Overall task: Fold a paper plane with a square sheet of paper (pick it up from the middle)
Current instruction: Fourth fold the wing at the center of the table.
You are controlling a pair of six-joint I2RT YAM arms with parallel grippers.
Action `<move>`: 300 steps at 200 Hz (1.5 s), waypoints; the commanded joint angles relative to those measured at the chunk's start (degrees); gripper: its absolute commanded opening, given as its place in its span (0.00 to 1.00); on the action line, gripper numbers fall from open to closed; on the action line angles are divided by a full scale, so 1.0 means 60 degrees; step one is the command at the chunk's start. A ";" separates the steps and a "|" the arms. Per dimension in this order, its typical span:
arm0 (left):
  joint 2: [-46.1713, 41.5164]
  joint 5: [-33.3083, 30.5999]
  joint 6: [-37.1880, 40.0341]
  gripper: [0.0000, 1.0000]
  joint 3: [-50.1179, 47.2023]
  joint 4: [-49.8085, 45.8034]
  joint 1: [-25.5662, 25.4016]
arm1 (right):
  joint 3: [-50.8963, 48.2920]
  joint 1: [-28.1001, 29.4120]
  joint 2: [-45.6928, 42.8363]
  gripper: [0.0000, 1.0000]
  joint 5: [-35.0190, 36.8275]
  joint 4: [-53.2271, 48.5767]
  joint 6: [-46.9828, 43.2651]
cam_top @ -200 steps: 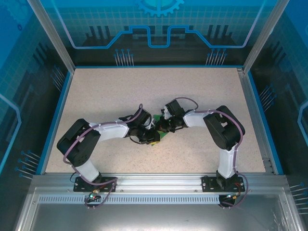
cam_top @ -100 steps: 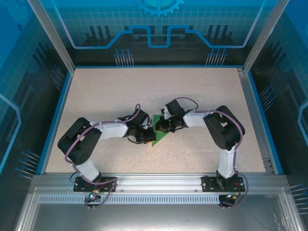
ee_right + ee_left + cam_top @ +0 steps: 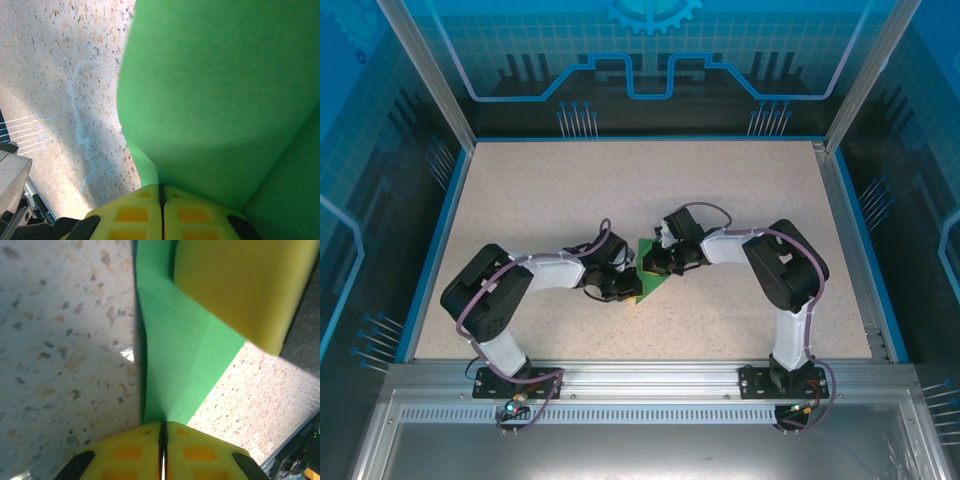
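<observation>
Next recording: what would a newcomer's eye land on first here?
The bright green paper stands out at the middle of the speckled table. In the wrist views, the left gripper and the right gripper each pinch it between closed yellow pads.

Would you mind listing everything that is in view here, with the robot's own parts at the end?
sheet of paper: one, bright green, partly folded, mid-table between the grippers
table: one, speckled beige with blue edging, under everything
enclosure walls: three sides, blue-tinted with line patterns, around the table
metal rail: one, silver, near edge, carrying the arm bases
left arm: one, black and white, reaching in from the left
right arm: one, black and white, reaching in from the right
left gripper: one, yellow pads, shut on the paper
right gripper: one, yellow pads, shut on the paper
</observation>
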 commanded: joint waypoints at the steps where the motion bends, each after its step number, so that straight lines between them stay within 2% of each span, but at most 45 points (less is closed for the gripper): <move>1: -0.0141 -0.0289 0.0329 0.12 -0.0501 -0.1207 0.0021 | -0.0434 -0.0167 0.0975 0.07 0.1574 -0.1955 -0.0263; 60: -0.1164 -0.0297 0.0251 0.11 -0.0532 -0.1410 0.0030 | -0.0461 -0.0168 0.0823 0.07 0.1540 -0.1934 -0.0062; 97: -0.1693 -0.0089 -0.0489 0.13 -0.0397 -0.0504 0.0030 | -0.0555 -0.0134 0.0756 0.07 0.1482 -0.1819 0.0053; 148: -0.0608 0.0853 -0.0897 0.14 0.0140 0.0744 0.0028 | -0.0573 -0.0132 0.0874 0.07 0.1478 -0.1800 0.0034; 184: -0.0087 0.0944 -0.0952 0.14 0.0009 0.0820 0.0018 | -0.0571 -0.0144 0.0891 0.07 0.1535 -0.1834 0.0026; 217: -0.0114 0.0674 -0.0406 0.14 -0.0300 -0.0237 0.0011 | -0.0571 -0.0144 0.0946 0.07 0.1537 -0.1878 -0.0008; 250: -0.0307 -0.0125 0.0119 0.13 -0.0435 -0.1743 0.0030 | -0.0538 -0.0160 0.0983 0.07 0.1633 -0.1991 -0.0066; 300: -0.0777 -0.0689 0.0136 0.12 -0.0417 -0.2338 0.0030 | -0.0536 -0.0178 0.1040 0.07 0.1597 -0.1967 -0.0039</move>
